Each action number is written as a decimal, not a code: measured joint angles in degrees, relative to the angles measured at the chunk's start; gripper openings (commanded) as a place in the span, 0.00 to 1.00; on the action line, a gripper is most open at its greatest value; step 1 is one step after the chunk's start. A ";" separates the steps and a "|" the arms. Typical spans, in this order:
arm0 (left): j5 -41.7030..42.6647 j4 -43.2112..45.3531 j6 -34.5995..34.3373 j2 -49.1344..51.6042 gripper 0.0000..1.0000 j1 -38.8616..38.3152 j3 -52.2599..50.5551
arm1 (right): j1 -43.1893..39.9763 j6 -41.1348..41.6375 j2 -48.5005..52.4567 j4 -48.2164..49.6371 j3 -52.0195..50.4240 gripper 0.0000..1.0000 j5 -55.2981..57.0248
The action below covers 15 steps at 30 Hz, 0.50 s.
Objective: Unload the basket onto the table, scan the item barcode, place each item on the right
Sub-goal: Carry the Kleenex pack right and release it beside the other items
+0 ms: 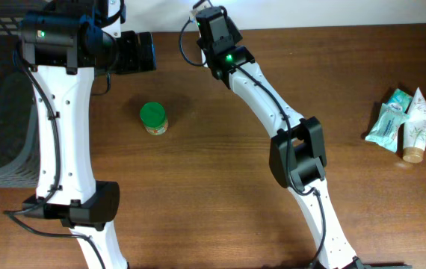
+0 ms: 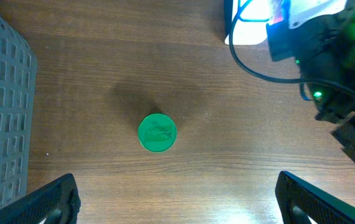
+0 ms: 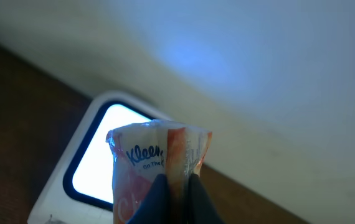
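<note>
My right hand (image 3: 176, 186) is clamped tight on a tissue pack (image 3: 141, 163). I can read "Kleen" and "On The". My left hand (image 2: 179, 202) is spread wide, holding nothing.

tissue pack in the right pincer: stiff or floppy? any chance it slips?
Probably soft and floppy: the tissue pack bunches up where the right pincer pinches its edge. Likely light, since that narrow pinch alone holds it upright. Its surface looks like smooth film, so it may be slippery and could slide out if swung fast.
</note>
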 measured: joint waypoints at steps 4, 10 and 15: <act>0.00 0.02 -0.02 0.00 0.99 0.00 0.00 | -1.49 7.13 -0.22 -3.10 0.00 0.04 3.74; 0.00 -0.09 0.00 0.00 0.99 0.00 0.00 | -20.61 20.61 -11.26 -31.45 0.48 0.04 5.51; 0.00 0.02 0.00 0.00 0.99 0.00 0.00 | -38.80 27.15 -12.44 -51.06 -0.90 0.04 6.03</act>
